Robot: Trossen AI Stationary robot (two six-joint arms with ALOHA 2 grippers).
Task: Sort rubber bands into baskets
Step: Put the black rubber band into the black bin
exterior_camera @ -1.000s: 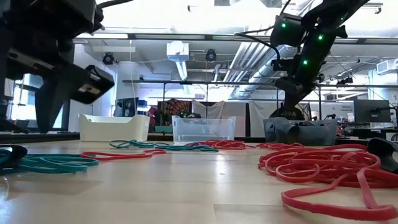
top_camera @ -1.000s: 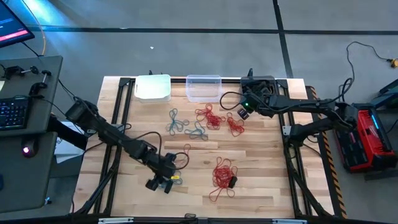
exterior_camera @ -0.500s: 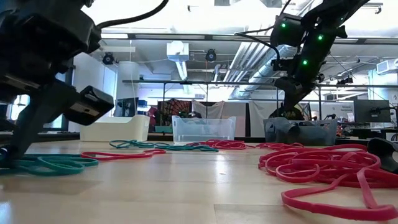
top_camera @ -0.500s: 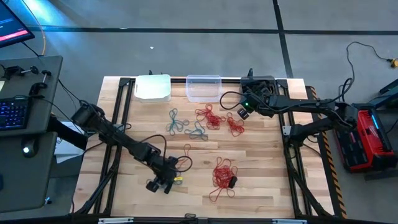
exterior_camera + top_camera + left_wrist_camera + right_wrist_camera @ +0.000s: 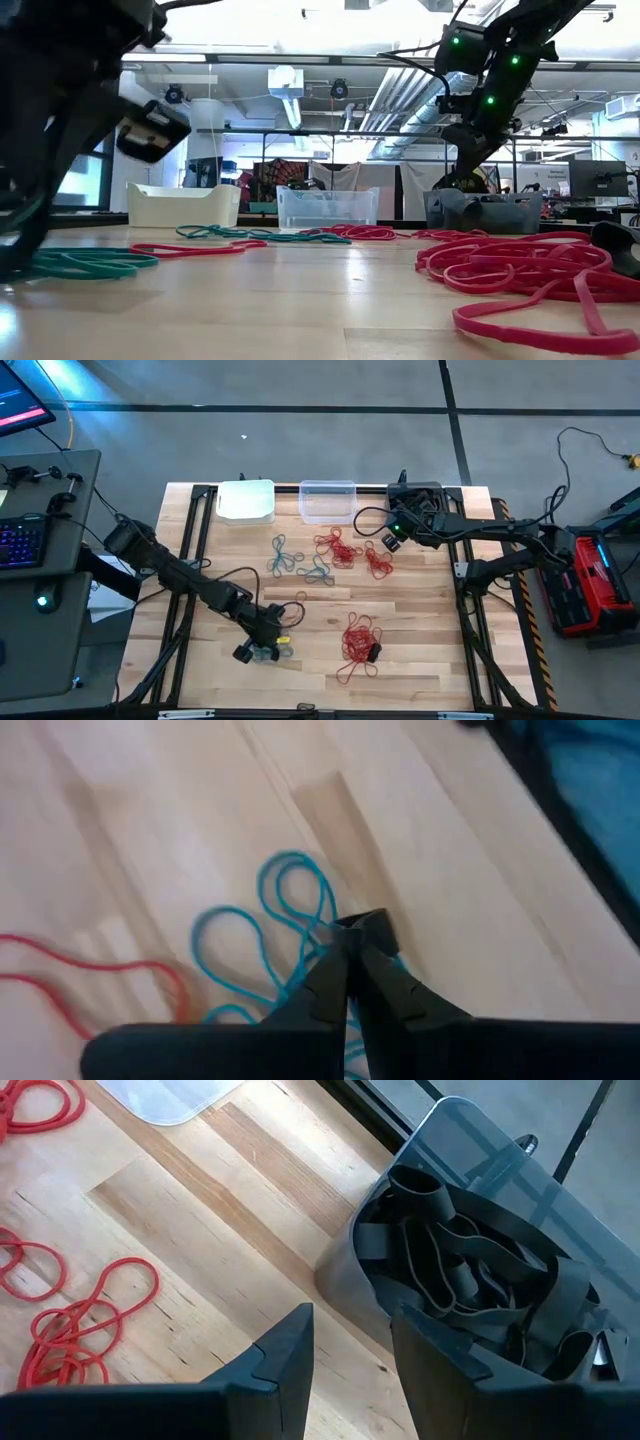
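Note:
My left gripper [image 5: 262, 648] stands near the table's front left, shut on a black band by a small bunch of teal rubber bands [image 5: 288, 905] that lies on the wood. More teal bands [image 5: 300, 563] and red bands [image 5: 340, 547] lie mid-table, and another red pile [image 5: 358, 640] lies nearer the front. The white basket [image 5: 246, 501], the clear basket [image 5: 328, 501] and the dark grey basket [image 5: 415, 495] stand along the far edge. My right gripper [image 5: 350, 1345] hangs open beside the dark grey basket [image 5: 480, 1280], which holds black bands. My left gripper pinches the black band between its two fingertips, at the teal bunch. The fingers come from above, slanting down toward the table. The loops [image 5: 235, 935] on either side of the tips lie slack on the wood.
A single red band [image 5: 90, 975] lies close to the teal bunch. A small black piece [image 5: 373, 653] sits by the front red pile. In the low view red bands [image 5: 520, 265] fill the right foreground. Bare wood lies between the piles.
My left gripper has tipped down onto the teal bunch at the front left and shut on a black band there. The bands still lie on the table.

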